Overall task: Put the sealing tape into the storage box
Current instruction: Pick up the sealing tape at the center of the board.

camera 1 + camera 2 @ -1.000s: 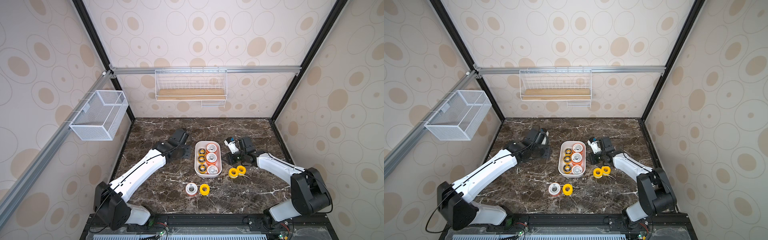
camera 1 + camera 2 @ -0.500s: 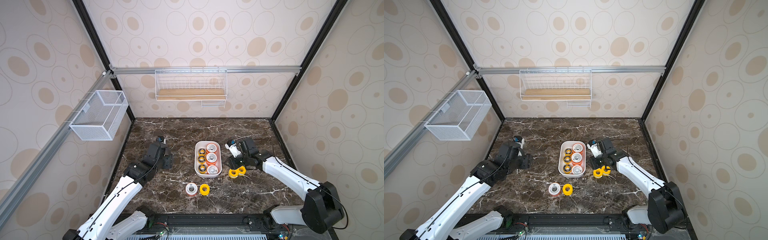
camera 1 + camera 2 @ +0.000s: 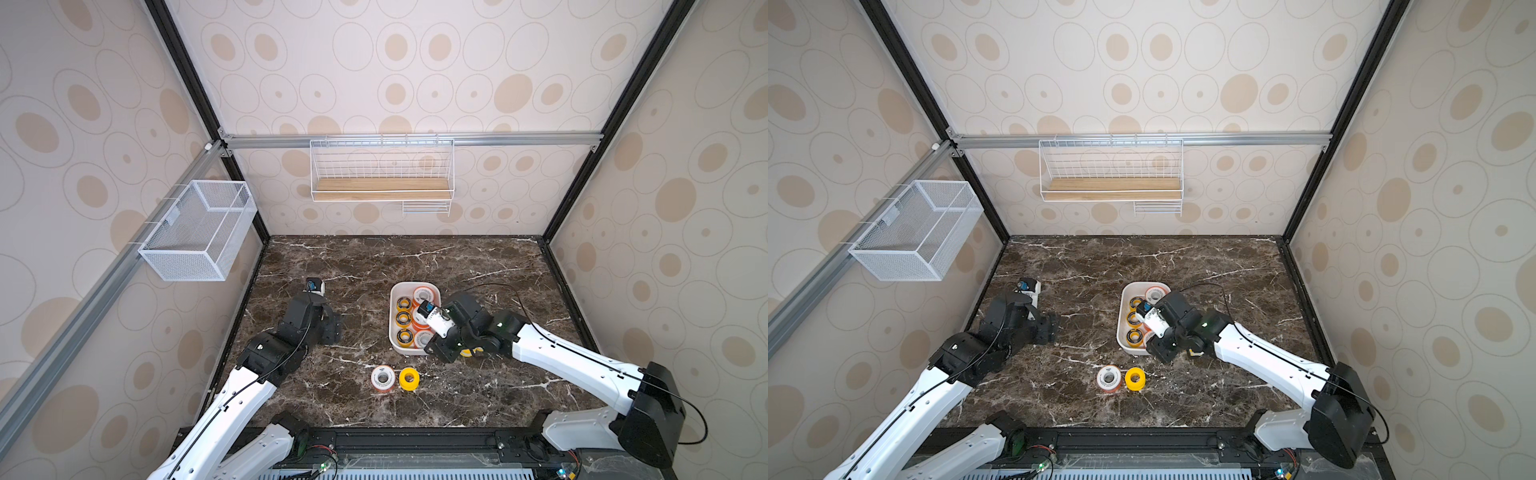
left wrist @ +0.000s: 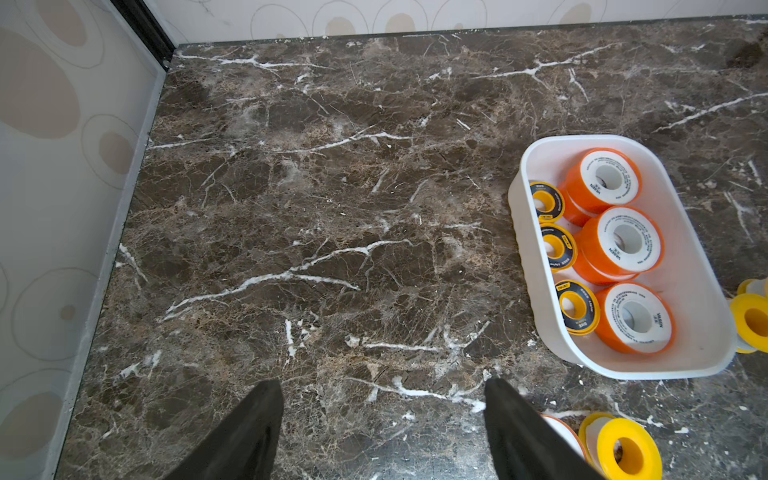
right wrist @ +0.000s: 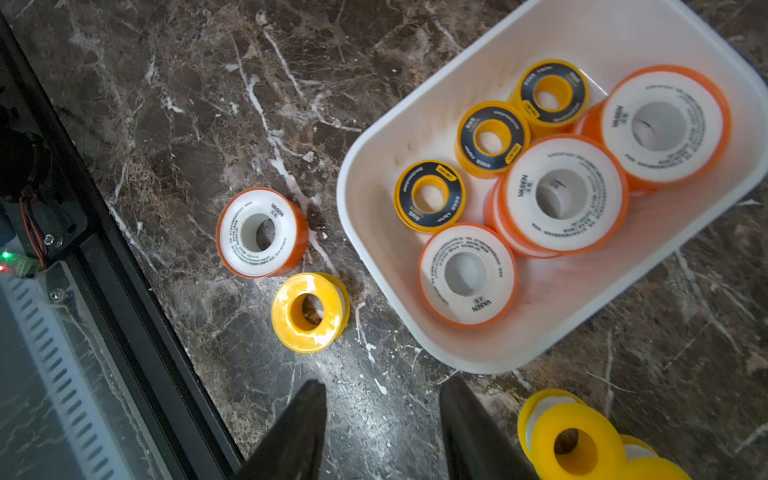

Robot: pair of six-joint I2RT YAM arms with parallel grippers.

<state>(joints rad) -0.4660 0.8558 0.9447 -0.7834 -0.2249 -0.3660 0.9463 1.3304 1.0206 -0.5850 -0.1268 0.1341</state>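
Note:
The storage box point(image 3: 393, 332) point(image 3: 1122, 332) is a white tub on the dark marble. Inside it lie three orange-rimmed white spools of sealing tape point(image 5: 563, 195) and three yellow ones with dark faces point(image 5: 430, 195). In front of the box stand an orange-rimmed spool point(image 3: 382, 377) point(image 5: 262, 232) and a solid yellow spool point(image 3: 409, 379) point(image 5: 309, 311). More yellow spools point(image 5: 575, 444) sit by the box's right side, mostly hidden under my right arm in both top views. My right gripper point(image 5: 383, 381) point(image 3: 438, 353) hangs open and empty at the box's front right corner. My left gripper point(image 4: 382, 382) point(image 3: 332, 328) is open over bare marble left of the box point(image 4: 528, 249).
A white mesh basket point(image 3: 199, 237) hangs on the left wall. A wire shelf with a wooden board point(image 3: 380, 189) hangs on the back wall. The black front rail point(image 5: 124, 291) runs close to the two spools in front of the box. Walls enclose the marble on three sides.
My left gripper has drawn back from the box's left side toward the left wall and opened wide. My right gripper has moved forward to the box's front right corner, its jaws spreading slightly.

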